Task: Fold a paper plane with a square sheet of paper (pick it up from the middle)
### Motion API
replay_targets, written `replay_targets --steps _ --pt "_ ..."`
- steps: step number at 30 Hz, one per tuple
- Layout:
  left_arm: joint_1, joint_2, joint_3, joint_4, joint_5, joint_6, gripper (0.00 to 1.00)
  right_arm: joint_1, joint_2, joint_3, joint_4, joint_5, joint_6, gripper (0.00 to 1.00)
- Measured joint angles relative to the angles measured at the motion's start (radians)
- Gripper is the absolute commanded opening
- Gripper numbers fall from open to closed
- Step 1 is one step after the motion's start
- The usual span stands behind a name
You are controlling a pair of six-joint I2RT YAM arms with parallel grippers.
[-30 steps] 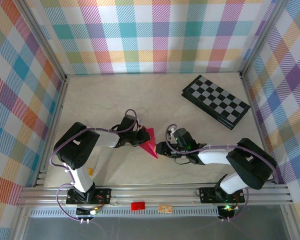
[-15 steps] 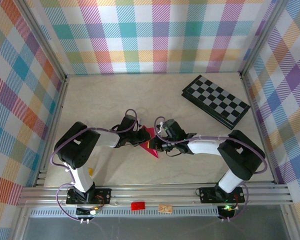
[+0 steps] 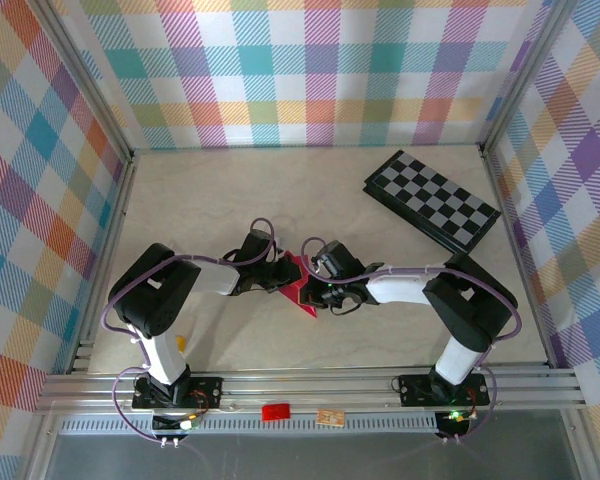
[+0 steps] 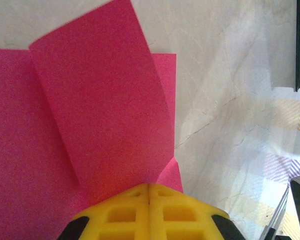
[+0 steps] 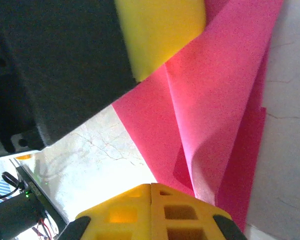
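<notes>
The magenta-pink square sheet of paper [image 3: 304, 287] lies folded into a narrow pointed shape, a rough paper plane, at the table's middle. Both arms meet over it. My left gripper [image 3: 286, 277] is shut, and its yellow tips [image 4: 149, 186] rest on the paper [image 4: 100, 110], where one flap curls upward. My right gripper [image 3: 317, 291] is shut too. Its tips [image 5: 151, 186] sit at the edge of the paper [image 5: 215, 100], beside a raised fold. The left gripper's yellow finger [image 5: 160, 30] looms at the top of the right wrist view. The paper runs right up to both pairs of jaws.
A black-and-grey checkerboard [image 3: 432, 202] lies at the back right. A small red tag [image 3: 275, 411] and a tan tag [image 3: 329, 418] sit on the front rail. A yellow object [image 3: 181, 342] lies near the left arm's base. Plaid walls enclose the table.
The right arm has shifted a little left at the paper, and its gripper has shut. The left gripper has stayed on the paper.
</notes>
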Motion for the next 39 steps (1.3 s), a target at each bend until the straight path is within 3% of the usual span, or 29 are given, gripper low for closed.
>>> replay_targets --steps 28,39 --pt "0.0 0.001 -0.003 0.007 0.002 0.003 0.04 0.002 -0.06 -0.185 0.17 -0.005 0.061 0.06" --pt "0.0 0.001 -0.005 0.011 0.003 0.003 0.04 0.002 -0.09 -0.047 0.056 -0.006 0.057 0.08"
